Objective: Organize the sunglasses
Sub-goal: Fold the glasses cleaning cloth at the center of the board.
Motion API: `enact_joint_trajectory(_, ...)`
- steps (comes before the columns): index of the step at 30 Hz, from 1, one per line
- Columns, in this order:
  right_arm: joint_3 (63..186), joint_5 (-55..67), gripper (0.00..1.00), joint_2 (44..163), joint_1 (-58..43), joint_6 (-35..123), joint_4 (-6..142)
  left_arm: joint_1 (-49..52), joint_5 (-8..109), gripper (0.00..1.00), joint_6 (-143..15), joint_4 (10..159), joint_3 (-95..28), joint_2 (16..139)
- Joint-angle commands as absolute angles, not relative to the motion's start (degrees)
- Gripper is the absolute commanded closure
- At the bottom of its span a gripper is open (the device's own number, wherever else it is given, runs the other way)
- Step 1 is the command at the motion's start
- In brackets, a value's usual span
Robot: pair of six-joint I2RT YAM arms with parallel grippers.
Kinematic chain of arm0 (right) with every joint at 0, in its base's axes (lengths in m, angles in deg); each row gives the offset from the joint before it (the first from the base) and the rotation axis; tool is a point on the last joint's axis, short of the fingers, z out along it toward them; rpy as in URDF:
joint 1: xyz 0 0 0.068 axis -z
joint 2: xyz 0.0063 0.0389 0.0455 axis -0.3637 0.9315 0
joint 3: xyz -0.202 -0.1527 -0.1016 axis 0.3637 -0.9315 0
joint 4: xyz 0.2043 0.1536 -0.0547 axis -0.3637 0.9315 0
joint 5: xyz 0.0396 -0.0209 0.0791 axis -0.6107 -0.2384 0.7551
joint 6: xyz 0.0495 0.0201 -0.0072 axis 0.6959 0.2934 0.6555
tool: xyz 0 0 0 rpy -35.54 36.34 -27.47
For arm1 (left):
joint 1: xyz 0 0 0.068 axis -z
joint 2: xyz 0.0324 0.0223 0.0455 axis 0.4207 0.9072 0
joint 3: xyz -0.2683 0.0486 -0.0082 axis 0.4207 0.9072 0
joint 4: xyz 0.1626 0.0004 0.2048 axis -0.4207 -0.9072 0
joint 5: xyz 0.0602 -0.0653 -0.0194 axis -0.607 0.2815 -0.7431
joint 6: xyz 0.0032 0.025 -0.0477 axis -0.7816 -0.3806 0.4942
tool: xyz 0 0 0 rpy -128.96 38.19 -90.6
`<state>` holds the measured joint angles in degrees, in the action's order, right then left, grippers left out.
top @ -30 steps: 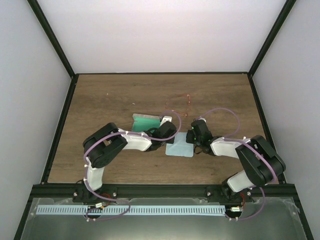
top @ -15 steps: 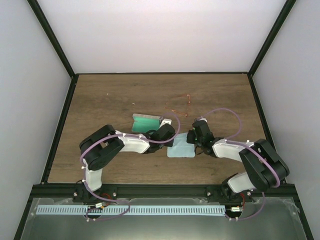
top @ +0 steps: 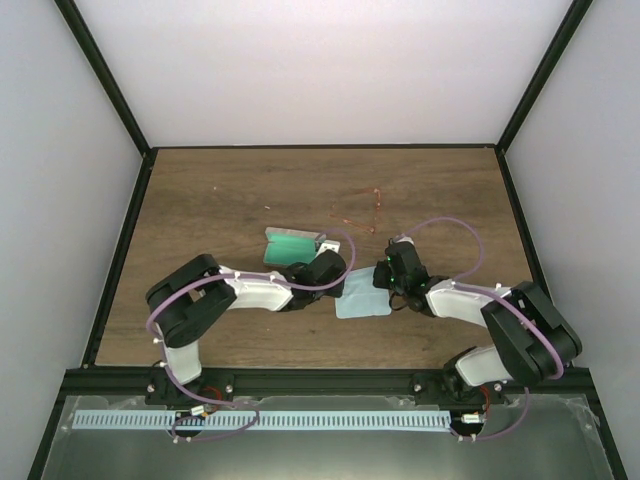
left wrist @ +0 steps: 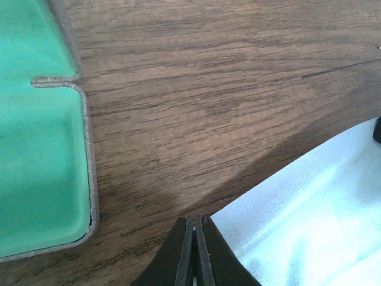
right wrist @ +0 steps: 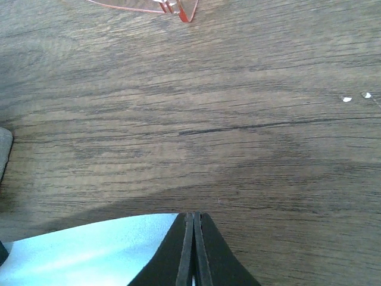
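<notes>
1. On the table (top: 220, 200), the sunglasses (top: 375, 200) lie open on the wood beyond the grey case (top: 290, 243), apart from it and not yet inside it.
2. Change over the last second: both arms have moved only slightly. The left arm still does not cover the red frame, so the thin wire outline stays exposed from above.
3. The pale blue cloth (top: 362, 300) has stayed in nearly the same place between the two wrists.
4. Consequence, as a judgement: work so far concerns the cloth only. The sunglasses are untouched, and the open case is free to receive them.
5. Left gripper (left wrist: 195, 226): jaws pressed flat together. The cloth (left wrist: 309, 214) begins just right of the tips. Whether fabric is pinched cannot be told.
6. Right gripper (right wrist: 193, 221): jaws likewise closed, with the cloth (right wrist: 89, 250) ending just left of the tips. No grip can be confirmed.
7. View differences:
   - The top view hides both sets of fingertips under the wrists.
   - The left wrist view alone shows the green lining of the case (left wrist: 36, 161) close up.
   - The right wrist view alone shows the sunglasses (right wrist: 181, 13) close up, far ahead of the tips.
</notes>
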<state>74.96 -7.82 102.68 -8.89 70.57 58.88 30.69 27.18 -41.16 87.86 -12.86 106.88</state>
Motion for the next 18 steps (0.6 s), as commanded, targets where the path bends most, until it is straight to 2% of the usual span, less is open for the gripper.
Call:
enact_joint_trajectory(1, 74.74, -8.46, 0.98, 101.17, -9.39, 70.7, 59.19, 31.02, 27.15, 0.96, -40.6, 88.34, -12.11, 105.42)
enact_joint_trajectory(18, 75.38, -9.47, 0.98, 100.99, -9.54, 70.76, 59.44, 30.93, 22.68, 0.96, -42.26, 84.18, -18.49, 107.47)
